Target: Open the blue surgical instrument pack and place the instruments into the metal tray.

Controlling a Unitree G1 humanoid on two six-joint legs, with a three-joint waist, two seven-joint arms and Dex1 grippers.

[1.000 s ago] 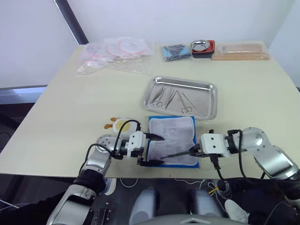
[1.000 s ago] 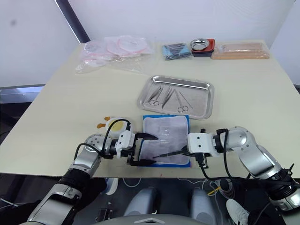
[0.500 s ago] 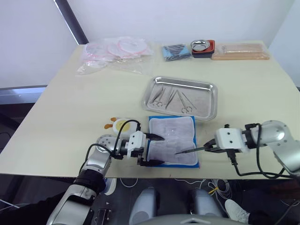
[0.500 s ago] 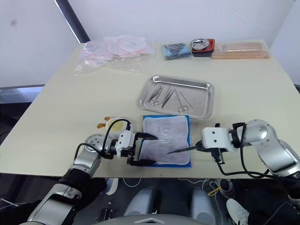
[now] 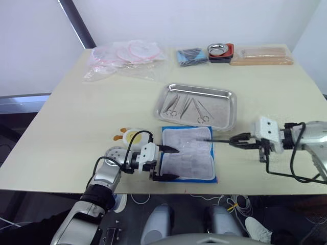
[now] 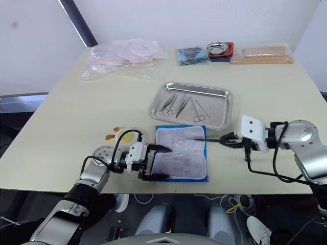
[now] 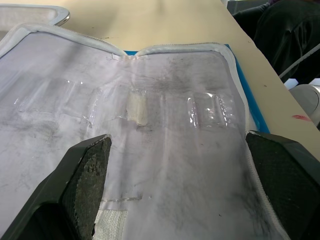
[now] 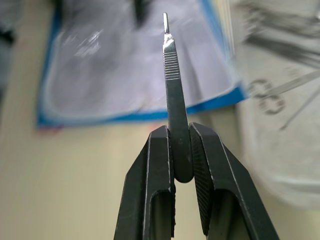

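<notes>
Writing: none readable on pack (image 5: 188, 154).
Right gripper (image 8: 181, 150): clamped on scalpel (image 8: 172, 95), at pack's 3 o'clock.
Left gripper (image 5: 171, 163): spread wide, empty, at pack's 9 o'clock edge.

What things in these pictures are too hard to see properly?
- The instruments in the metal tray: too small in the eye views, blurred in the right wrist view, so their exact kinds stay unclear.
- The blue surgical instrument pack: cut off by the left wrist view's edges; the left gripper fingers cover parts of its left side.
- The held tool: thin and blurred in the eye views.
</notes>
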